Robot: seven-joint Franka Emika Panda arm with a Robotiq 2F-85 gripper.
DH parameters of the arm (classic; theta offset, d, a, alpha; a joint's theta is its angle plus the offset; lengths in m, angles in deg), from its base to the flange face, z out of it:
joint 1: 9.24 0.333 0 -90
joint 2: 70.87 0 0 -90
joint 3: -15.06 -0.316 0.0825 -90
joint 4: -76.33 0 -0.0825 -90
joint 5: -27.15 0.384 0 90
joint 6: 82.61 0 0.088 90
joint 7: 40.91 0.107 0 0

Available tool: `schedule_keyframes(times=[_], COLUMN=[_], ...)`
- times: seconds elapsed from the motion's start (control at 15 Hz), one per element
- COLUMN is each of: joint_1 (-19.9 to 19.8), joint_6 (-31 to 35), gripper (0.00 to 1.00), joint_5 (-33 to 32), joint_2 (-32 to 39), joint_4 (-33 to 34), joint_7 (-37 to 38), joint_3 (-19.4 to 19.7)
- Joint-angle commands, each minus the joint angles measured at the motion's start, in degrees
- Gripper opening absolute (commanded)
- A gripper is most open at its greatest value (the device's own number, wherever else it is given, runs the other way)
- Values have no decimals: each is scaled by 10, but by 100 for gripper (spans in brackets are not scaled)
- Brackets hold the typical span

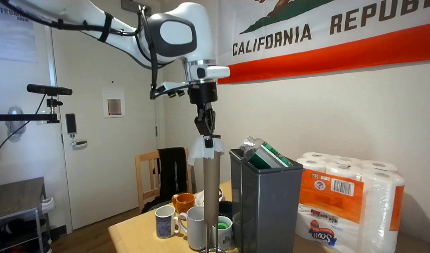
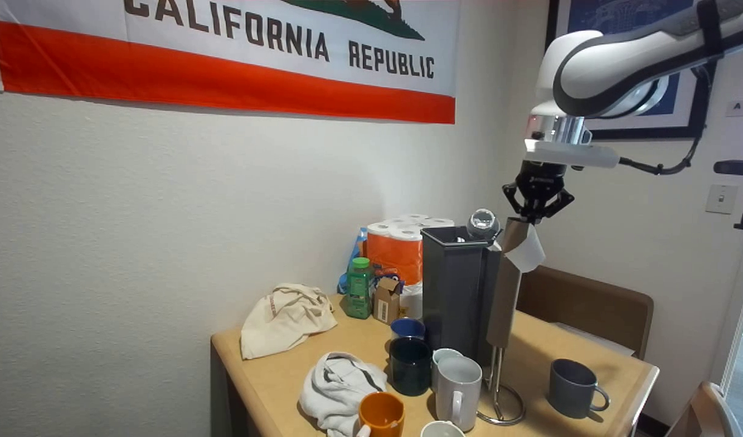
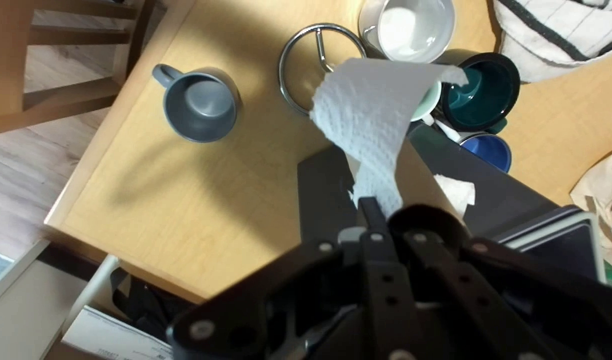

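The claw pinches the rim of a cardboard tube, which hangs below it above the surface. Mugs stand there, under the claw. Higher than the claw, a flag hangs on the wall. Beyond the claw, a door and a framed picture each show in a single exterior view.

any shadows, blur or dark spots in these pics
Wrist view: the gripper looms dark and somewhat soft, the inside of the cardboard tube is nearly black, and a broad shadow darkens the table beside the grey mug. In an exterior view: the small picture on the door is blurred past recognition; a dim shadow falls on the wall beside the paper towel pack.
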Motion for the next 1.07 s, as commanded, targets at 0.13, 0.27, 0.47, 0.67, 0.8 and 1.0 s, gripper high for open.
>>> schedule_keyframes(times=[0.13, 0.27, 0.47, 0.67, 0.8, 1.0], joint_1=[10, 16, 24, 31, 37, 49], joint_6=[-153, -200, -261, -292, -304, -304], gripper=[1, 1, 1, 1, 1, 1], joint_5=[-48, -58, -73, -88, -101, -117], joint_2=[6, 11, 23, 40, 54, 81], joint_4=[135, 187, 269, 343, 386, 451], joint_7=[-29, -47, -68, -78, -78, -79], joint_3=[-18, -24, -33, -39, -44, -52])
